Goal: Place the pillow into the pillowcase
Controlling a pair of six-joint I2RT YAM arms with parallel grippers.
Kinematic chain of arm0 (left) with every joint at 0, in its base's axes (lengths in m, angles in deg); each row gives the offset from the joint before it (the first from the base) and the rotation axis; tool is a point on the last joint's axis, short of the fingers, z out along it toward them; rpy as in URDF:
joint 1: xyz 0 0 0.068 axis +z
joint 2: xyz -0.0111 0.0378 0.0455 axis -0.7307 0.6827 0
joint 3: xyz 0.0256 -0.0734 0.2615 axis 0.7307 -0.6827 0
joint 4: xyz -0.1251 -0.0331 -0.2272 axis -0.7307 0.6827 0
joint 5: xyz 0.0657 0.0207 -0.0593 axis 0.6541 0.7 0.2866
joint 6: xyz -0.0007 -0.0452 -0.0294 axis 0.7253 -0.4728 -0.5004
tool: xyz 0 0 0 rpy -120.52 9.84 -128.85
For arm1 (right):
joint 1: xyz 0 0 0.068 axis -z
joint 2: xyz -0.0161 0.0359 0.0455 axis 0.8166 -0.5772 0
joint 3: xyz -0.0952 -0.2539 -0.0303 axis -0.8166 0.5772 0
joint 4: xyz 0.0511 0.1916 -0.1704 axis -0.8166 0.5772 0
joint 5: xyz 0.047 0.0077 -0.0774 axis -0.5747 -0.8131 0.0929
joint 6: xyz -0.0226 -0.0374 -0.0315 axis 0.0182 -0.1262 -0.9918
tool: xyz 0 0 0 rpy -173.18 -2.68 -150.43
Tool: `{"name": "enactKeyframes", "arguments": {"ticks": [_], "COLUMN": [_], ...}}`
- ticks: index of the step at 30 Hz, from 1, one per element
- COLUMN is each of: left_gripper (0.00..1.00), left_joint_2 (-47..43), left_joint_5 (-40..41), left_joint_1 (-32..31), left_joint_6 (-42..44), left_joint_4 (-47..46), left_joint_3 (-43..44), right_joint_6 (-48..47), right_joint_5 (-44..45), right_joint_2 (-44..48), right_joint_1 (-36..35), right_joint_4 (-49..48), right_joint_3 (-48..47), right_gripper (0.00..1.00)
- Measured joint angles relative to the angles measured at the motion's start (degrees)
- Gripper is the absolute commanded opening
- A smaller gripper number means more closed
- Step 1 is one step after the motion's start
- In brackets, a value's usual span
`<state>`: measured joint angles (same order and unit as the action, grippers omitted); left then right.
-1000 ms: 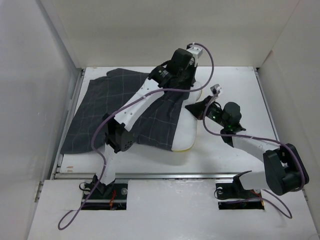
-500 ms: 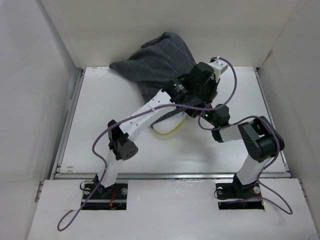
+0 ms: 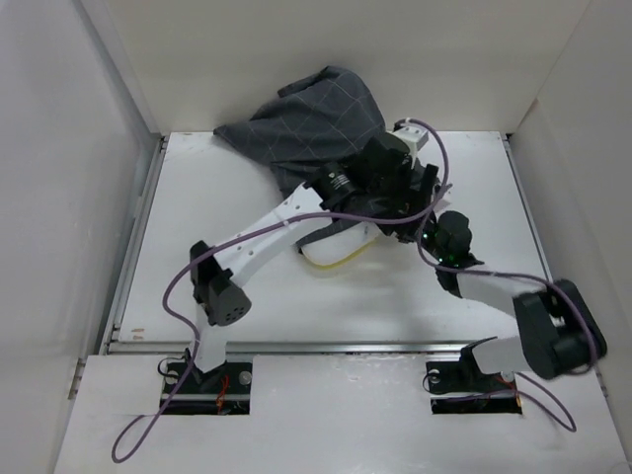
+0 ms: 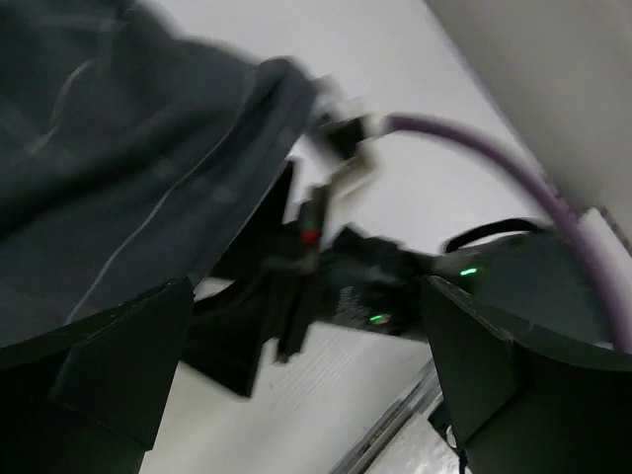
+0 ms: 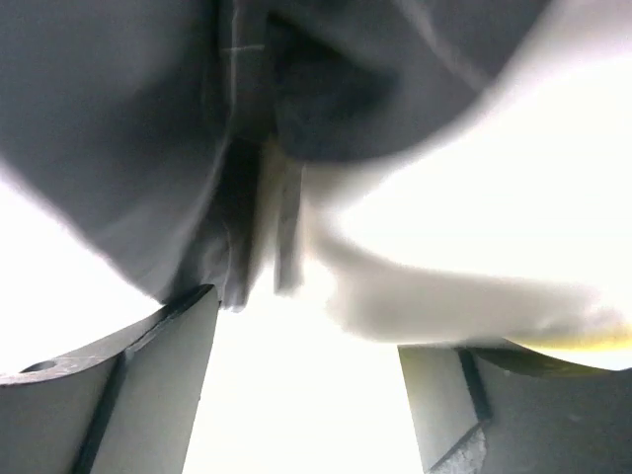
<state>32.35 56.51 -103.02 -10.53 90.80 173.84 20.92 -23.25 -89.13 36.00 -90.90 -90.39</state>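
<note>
Top external view showed the pillowcase point(image 3: 316, 114) bunched and lifted into a mound at the far side of the table point(image 3: 197, 257), leaning toward the back wall. Only a near strip of the pillow point(image 3: 351, 239), with its yellow piping, showed from under the cloth's lower edge. Both arms met just right of that mound. The left end effector point(image 4: 306, 296) had its fingers spread wide; grey cloth hung at its upper left, and no pinch was visible. The right end effector point(image 5: 306, 326) was also spread, facing cloth on its left and white pillow on its right, with motion blur hiding any contact. Judged relation: the exposed pillow edge lay just left of and below the right end effector, making that arm the nearer one. The pillow's long axis could not be read, as most of it was covered.
</note>
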Motion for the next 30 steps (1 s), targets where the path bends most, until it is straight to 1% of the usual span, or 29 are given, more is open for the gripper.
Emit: {"name": "enactKeyframes", "arguments": {"ticks": [1, 2, 3, 5, 6, 8, 9, 10, 11, 12, 13, 15, 16, 19, 22, 24, 26, 30], "left_gripper": [1.00, 1.00, 1.00, 1.00, 1.00, 1.00, 1.00, 1.00, 1.00, 1.00, 1.00, 1.00, 1.00, 1.00, 1.00, 1.00, 1.00, 0.98], "left_joint_2": [-2.86, -5.88, -9.66, -16.92, -20.48, -27.65, -30.97, -33.79, -36.52, -38.77, -40.54, -43.08, -43.74, -44.24, -44.22, -44.22, -44.11, -42.25], "left_joint_5": [2.14, 3.98, 6.10, 10.19, 11.98, 14.97, 16.11, 16.96, 17.73, 18.10, 18.51, 18.58, 18.23, 15.17, 12.22, 11.61, 11.06, 10.97], "left_joint_1": [-0.04, -0.07, -0.07, -0.02, 0.31, 1.51, 2.67, 3.91, 5.44, 7.15, 8.68, 10.73, 11.04, 11.02, 10.10, 9.33, 8.59, 8.28], "left_joint_6": [-0.66, -1.31, -2.23, -4.74, -6.14, -9.14, -10.60, -11.89, -13.31, -14.78, -15.96, -18.14, -18.84, -20.15, -20.65, -20.81, -21.11, -21.20], "left_joint_4": [-0.17, -0.59, -0.96, -0.09, -0.63, -0.72, -1.42, -2.12, -2.08, -2.38, -2.89, -4.61, -5.75, -9.49, -13.05, -14.32, -16.15, -20.57], "left_joint_3": [-4.07, -8.22, -13.44, -21.92, -26.08, -33.79, -37.57, -41.13, -44.68, -48.00, -51.25, -58.05, -61.40, -70.90, -77.79, -79.47, -80.50, -80.72], "right_joint_6": [-0.81, -1.84, -2.86, -4.79, -5.66, -6.86, -7.30, -8.02, -8.55, -9.64, -10.97, -14.23, -15.89, -19.80, -22.25, -23.56, -25.09, -27.23], "right_joint_5": [1.95, 4.13, 7.04, 12.98, 16.00, 21.51, 23.65, 25.29, 25.51, 25.42, 24.83, 22.51, 21.38, 20.09, 19.06, 19.87, 21.29, 25.64], "right_joint_2": [3.96, 8.48, 12.68, 19.52, 22.08, 25.27, 26.18, 26.77, 27.26, 27.39, 27.30, 27.04, 27.08, 28.55, 29.70, 28.79, 25.83, 16.76], "right_joint_1": [0.04, 0.09, 0.07, 0.17, 0.31, 0.35, 0.44, 0.46, 0.66, 0.68, 0.68, -0.85, -2.75, -13.05, -22.38, -26.43, -29.09, -30.14], "right_joint_4": [6.67, 13.51, 19.98, 34.18, 40.76, 52.54, 57.46, 62.60, 64.67, 67.84, 70.44, 74.29, 75.73, 76.74, 75.84, 74.75, 73.42, 69.57], "right_joint_3": [-0.15, -0.17, -0.37, -2.16, -3.41, -6.34, -7.74, -8.70, -9.49, -10.03, -10.38, -10.45, -10.45, -10.36, -10.75, -11.74, -13.22, -14.88], "right_gripper": [0.79, 0.79, 0.87, 0.90, 0.90, 0.90, 0.94, 0.94, 0.94, 0.99, 0.99, 0.99, 1.00, 1.00, 1.00, 1.00, 1.00, 1.00]}}
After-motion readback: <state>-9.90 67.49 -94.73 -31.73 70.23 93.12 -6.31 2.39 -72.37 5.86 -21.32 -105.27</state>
